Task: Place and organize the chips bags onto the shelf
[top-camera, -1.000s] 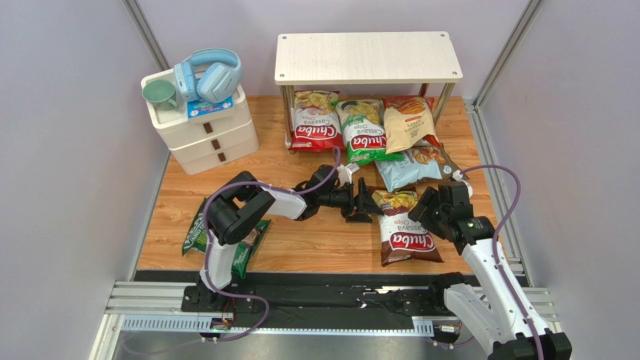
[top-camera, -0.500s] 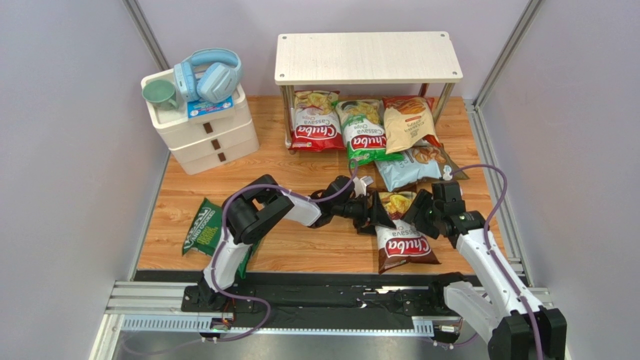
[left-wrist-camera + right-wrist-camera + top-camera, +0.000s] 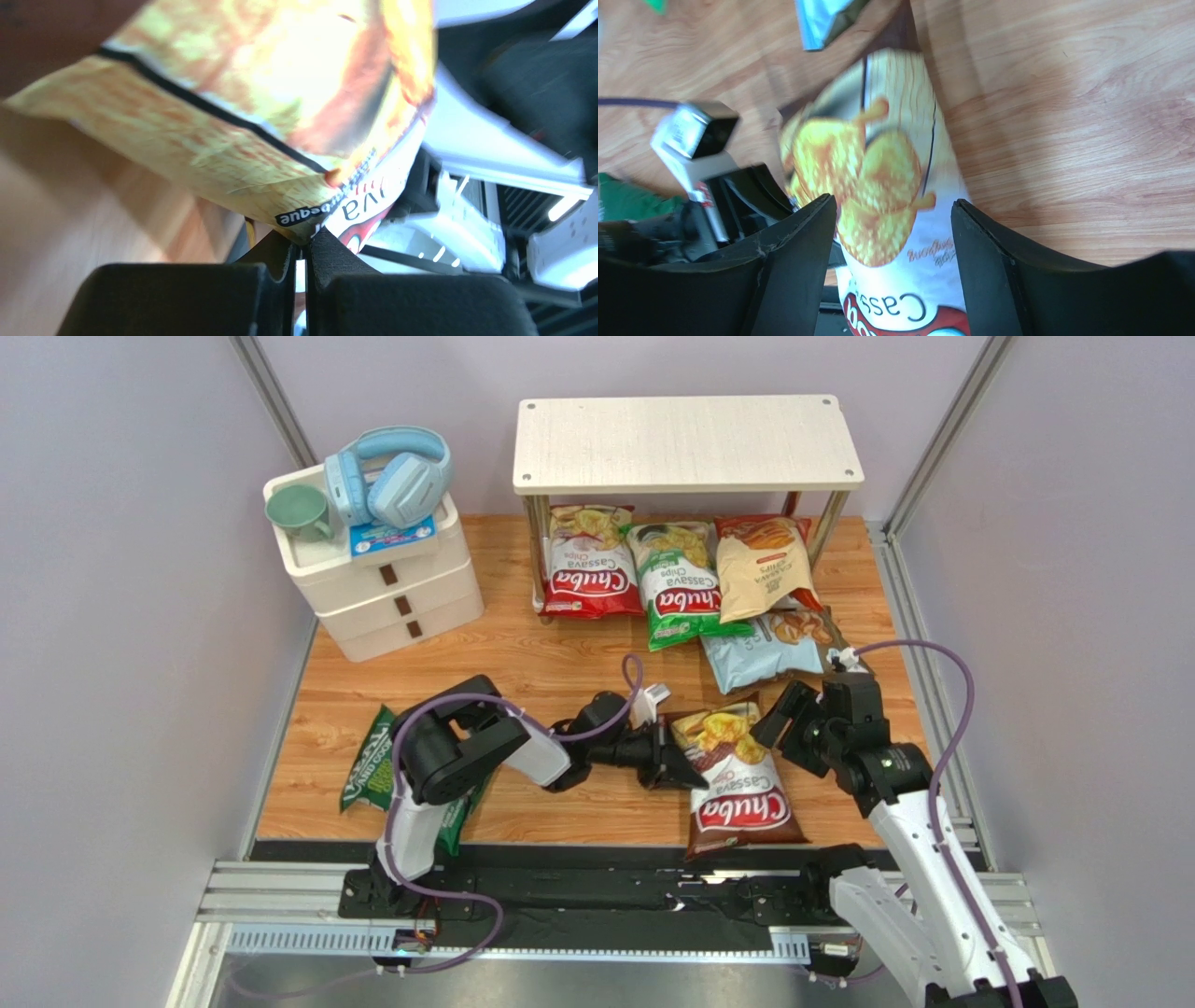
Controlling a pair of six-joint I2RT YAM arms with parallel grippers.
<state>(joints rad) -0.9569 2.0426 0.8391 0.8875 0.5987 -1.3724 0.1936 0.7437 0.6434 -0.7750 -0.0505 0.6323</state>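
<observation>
Grip on the brown Chuba Cassava bag [image 3: 737, 787]

The left pincer [image 3: 679, 765] is clenched on the left edge of that bag, its fingers pressed nearly together over the printed foil. The bag rests on the wooden bench [image 3: 561, 658], near and right of centre. The right pincer [image 3: 780, 717] is spread wide at the bag's far right corner, grasping nothing; whether it touches the foil is hard to say. Under the top board of the shelf [image 3: 687, 441] lean the red Chuba bag [image 3: 589, 567], green Chuba bag [image 3: 680, 585] and cream-orange bag [image 3: 765, 567]. The light blue bag [image 3: 765, 647] lies just in front of them. The dark green bag [image 3: 382, 767] lies near left, partly under the left arm.
</observation>
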